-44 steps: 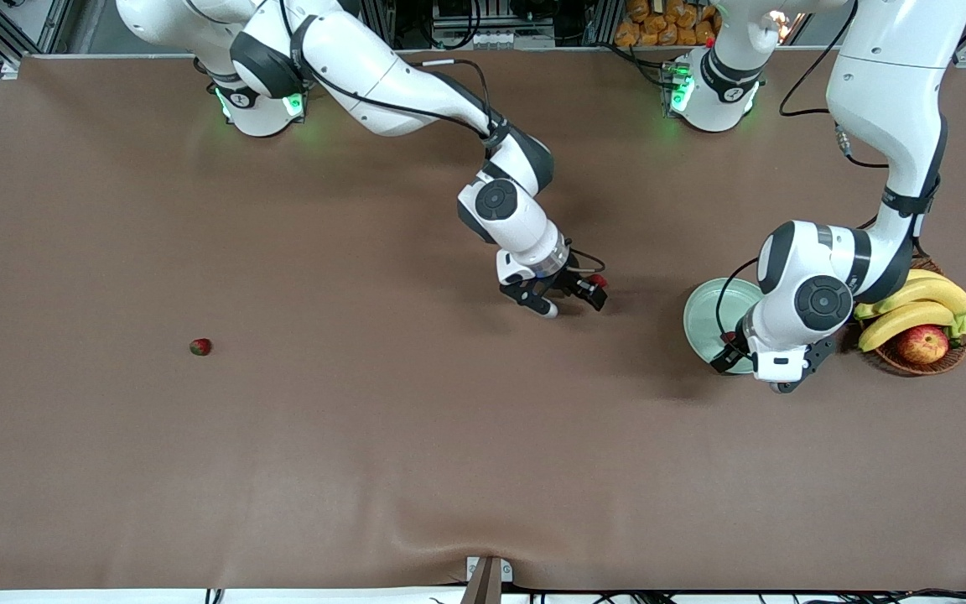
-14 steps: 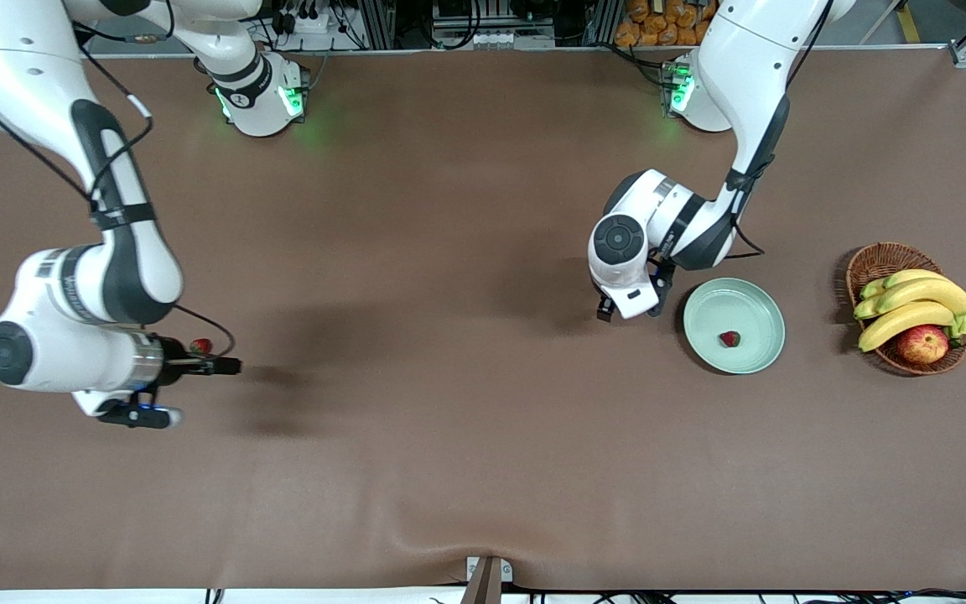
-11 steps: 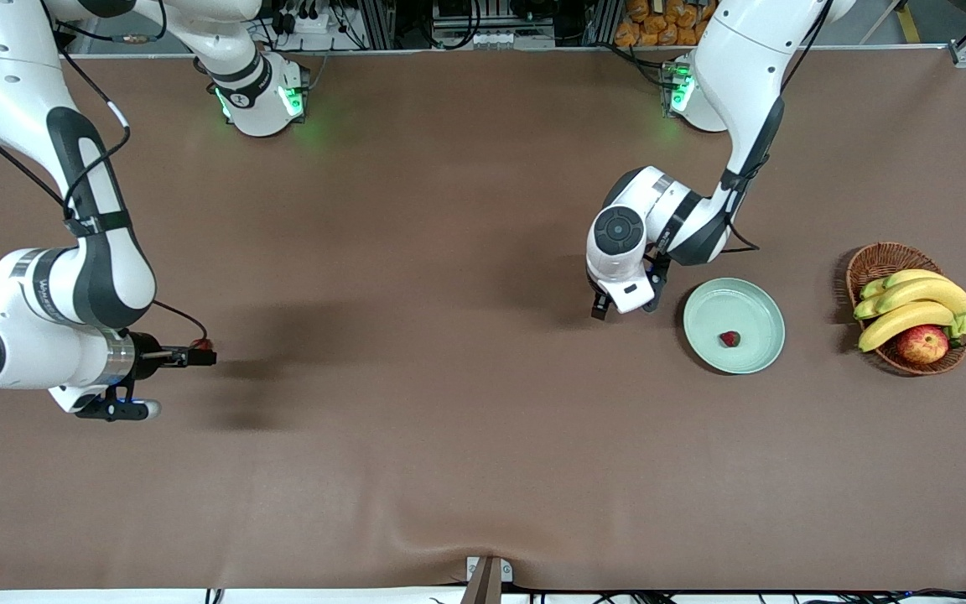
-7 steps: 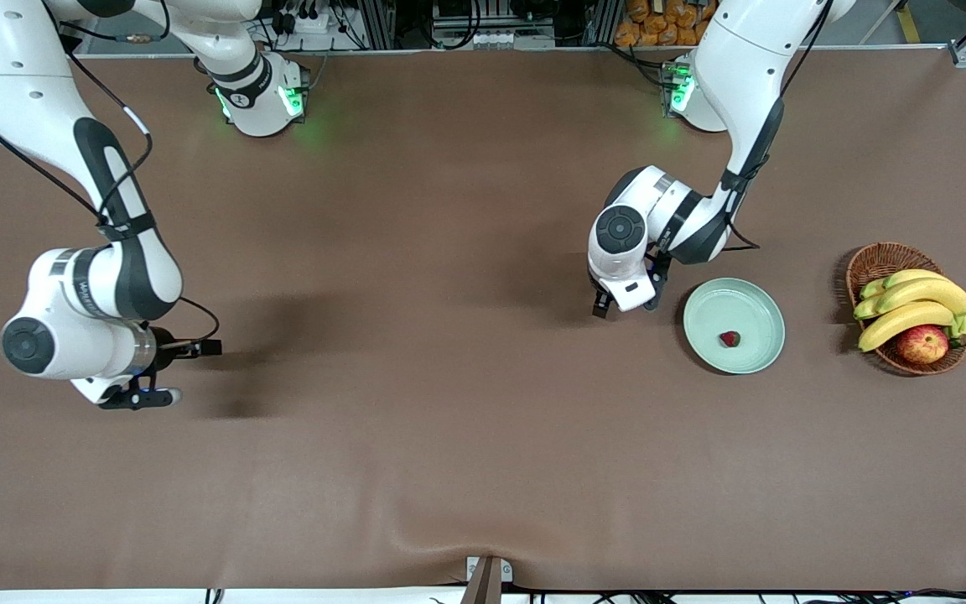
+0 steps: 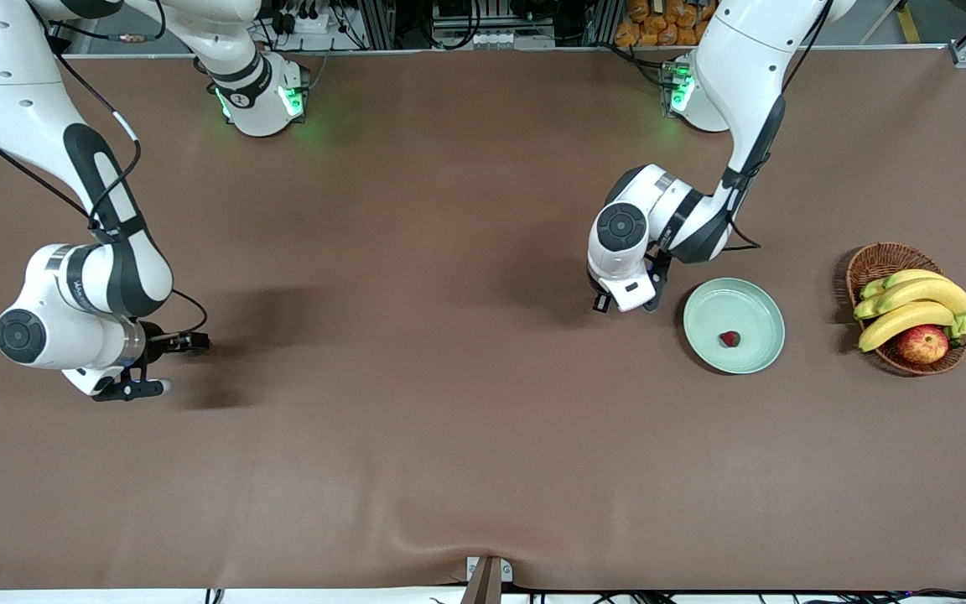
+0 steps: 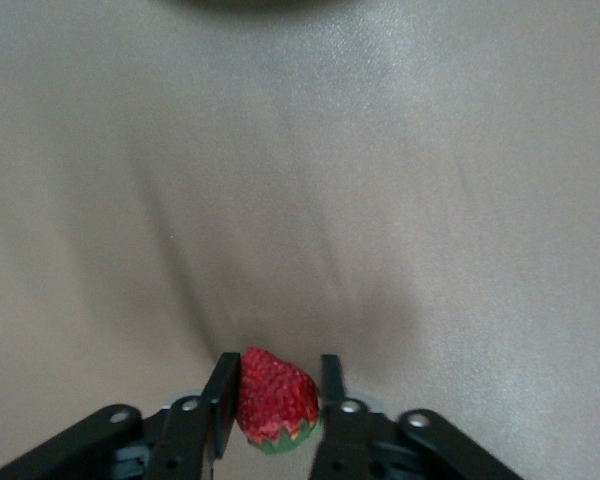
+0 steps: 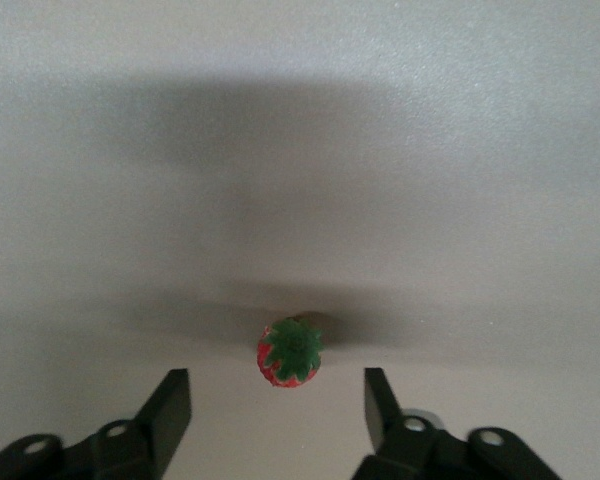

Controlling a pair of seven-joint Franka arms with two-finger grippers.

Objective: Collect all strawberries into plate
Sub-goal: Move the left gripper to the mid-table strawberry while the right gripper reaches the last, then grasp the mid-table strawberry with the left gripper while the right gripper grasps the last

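Your left gripper (image 6: 276,400) clamped a strawberry (image 6: 275,400) beside the mint-green plate (image 5: 764,352); right gripper (image 7: 277,405) (jaws apart) hovered above another strawberry (image 7: 290,352).

White arms, black joints, seemingly black cables.

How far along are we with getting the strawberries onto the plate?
One strawberry already lies on the plate. The left claw is shut on a second strawberry beside the plate. The right claw, at its end of the table, stands open above the third strawberry, not yet gripped. Two deliveries remain.
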